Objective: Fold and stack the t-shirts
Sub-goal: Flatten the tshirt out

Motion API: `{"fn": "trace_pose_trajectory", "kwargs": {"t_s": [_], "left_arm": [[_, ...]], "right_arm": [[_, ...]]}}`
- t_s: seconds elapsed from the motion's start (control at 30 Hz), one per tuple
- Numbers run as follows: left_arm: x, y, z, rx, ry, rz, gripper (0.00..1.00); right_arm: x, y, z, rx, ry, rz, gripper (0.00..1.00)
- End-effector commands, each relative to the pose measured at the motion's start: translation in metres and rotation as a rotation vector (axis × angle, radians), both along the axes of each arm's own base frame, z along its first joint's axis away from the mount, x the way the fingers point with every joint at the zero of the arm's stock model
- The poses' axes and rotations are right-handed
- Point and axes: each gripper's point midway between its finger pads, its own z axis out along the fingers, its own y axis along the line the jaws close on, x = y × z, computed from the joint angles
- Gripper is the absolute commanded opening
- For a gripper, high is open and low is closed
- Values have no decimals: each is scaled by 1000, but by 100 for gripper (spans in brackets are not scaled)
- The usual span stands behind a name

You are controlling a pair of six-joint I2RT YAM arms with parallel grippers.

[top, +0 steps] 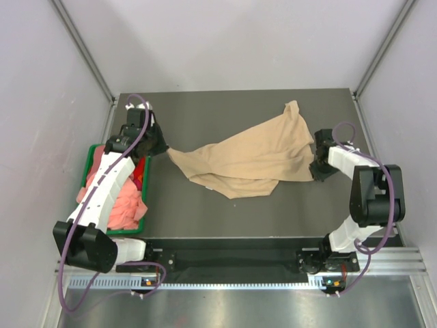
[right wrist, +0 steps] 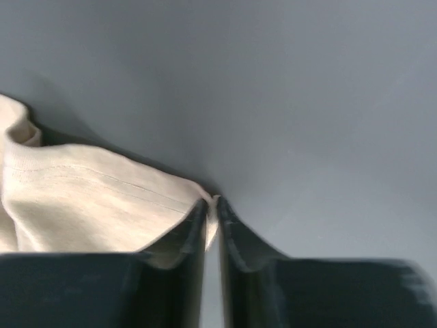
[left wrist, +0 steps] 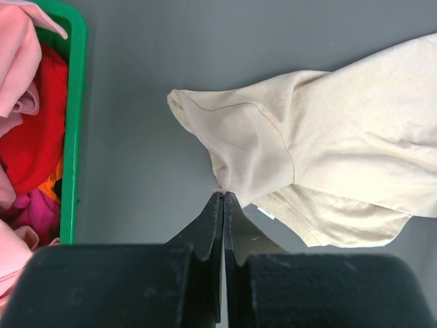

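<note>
The dark grey table [top: 205, 208] carries two things directly. A tan t-shirt [top: 242, 160] lies rumpled across its middle, stretched from the left claw [top: 166, 149] to the right claw [top: 315, 162], each pinched tight on an edge of the cloth; one lobe of the shirt reaches past the right claw toward the far edge; the corner pinched in the left claw is raised well off the surface, while the one in the right claw is down near it; a green bin [top: 87, 171] stands just beside the left claw, on its outer side, by the table's left edge.
</note>
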Motion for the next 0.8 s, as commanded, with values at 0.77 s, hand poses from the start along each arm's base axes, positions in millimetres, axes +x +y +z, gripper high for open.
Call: {"fn": "trace_pose_trajectory", "kwargs": {"t_s": [0.77], "left_arm": [[-45,-13,253,-319,-510,20,0]], "right_arm": [[-72,-46,394,-411,-757,202,0]]}}
